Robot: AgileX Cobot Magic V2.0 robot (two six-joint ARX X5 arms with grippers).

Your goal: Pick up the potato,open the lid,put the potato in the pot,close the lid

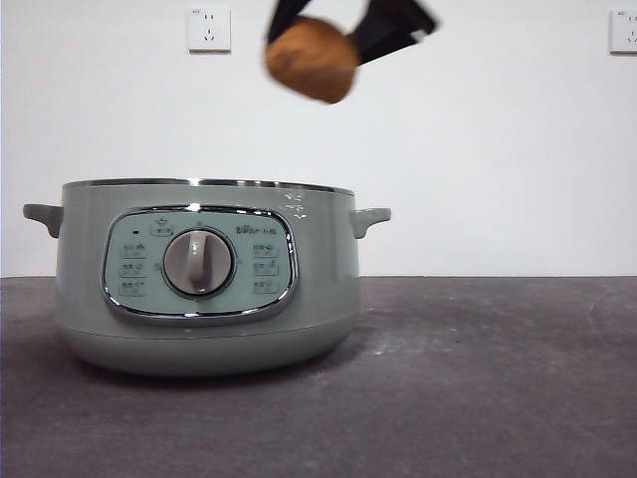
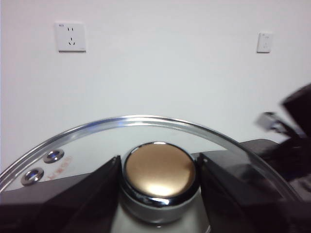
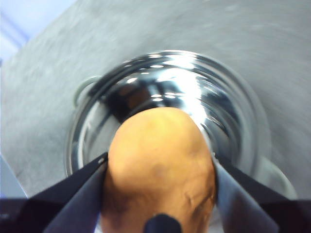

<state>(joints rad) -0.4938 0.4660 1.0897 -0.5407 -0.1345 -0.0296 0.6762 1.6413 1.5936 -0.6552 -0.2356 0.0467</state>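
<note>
My right gripper (image 1: pixel 333 35) is shut on the orange-brown potato (image 1: pixel 312 60) and holds it high above the right half of the sage-green pot (image 1: pixel 199 279). The pot stands open, with no lid on it. In the right wrist view the potato (image 3: pixel 160 145) sits between the jaws of that gripper (image 3: pixel 160 162), directly over the pot's shiny steel bowl (image 3: pixel 194 87). My left gripper (image 2: pixel 159 165) is shut on the knob (image 2: pixel 159 172) of the glass lid (image 2: pixel 146 128) and holds it lifted. The lid and left gripper are out of the front view.
The pot stands on a dark grey table (image 1: pixel 478 378) before a white wall with power sockets (image 1: pixel 209 30) (image 1: pixel 624 30). The other arm shows dark at the edge of the left wrist view (image 2: pixel 294 126).
</note>
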